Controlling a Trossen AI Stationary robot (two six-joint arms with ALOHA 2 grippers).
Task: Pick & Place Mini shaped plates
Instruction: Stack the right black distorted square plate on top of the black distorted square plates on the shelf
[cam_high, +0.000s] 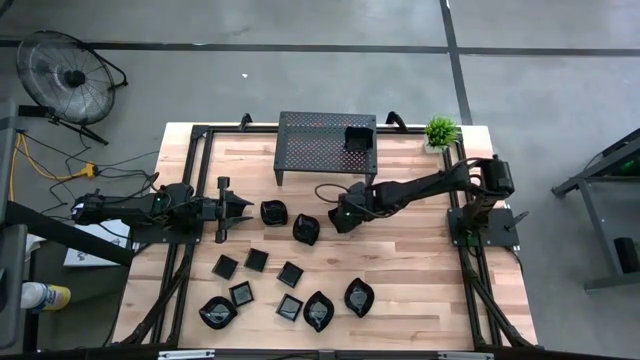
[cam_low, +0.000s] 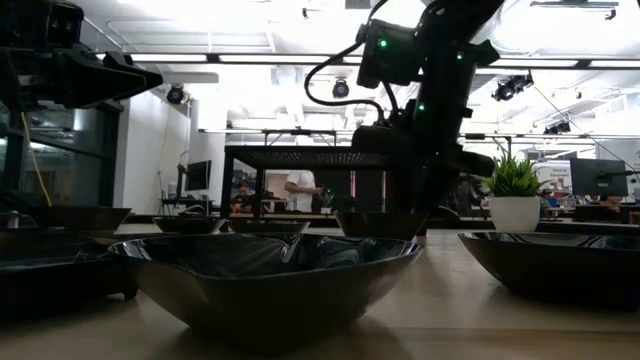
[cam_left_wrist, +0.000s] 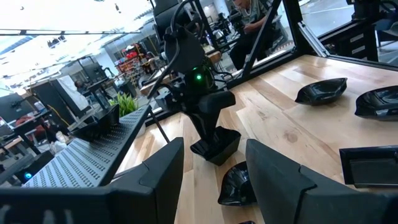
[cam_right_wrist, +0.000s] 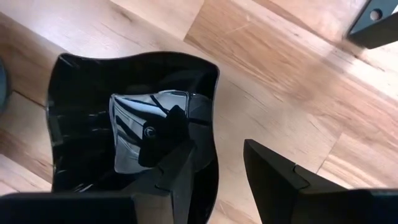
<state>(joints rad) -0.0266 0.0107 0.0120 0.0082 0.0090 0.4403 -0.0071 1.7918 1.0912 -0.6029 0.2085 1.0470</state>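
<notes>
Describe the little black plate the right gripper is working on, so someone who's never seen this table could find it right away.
Start at the large black perforated metal rack at the table's far edge and follow the right arm down to its right gripper. Under it sits a glossy black wavy-edged square dish, one finger over its rim, one outside. Unlike the dish beside it, it is the only one with a gripper on it.

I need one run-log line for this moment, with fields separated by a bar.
right end effector: astride rim of wavy dish, one finger inside, dish on table | left end effector: open, waiting left side | rack: one dish on it
</notes>
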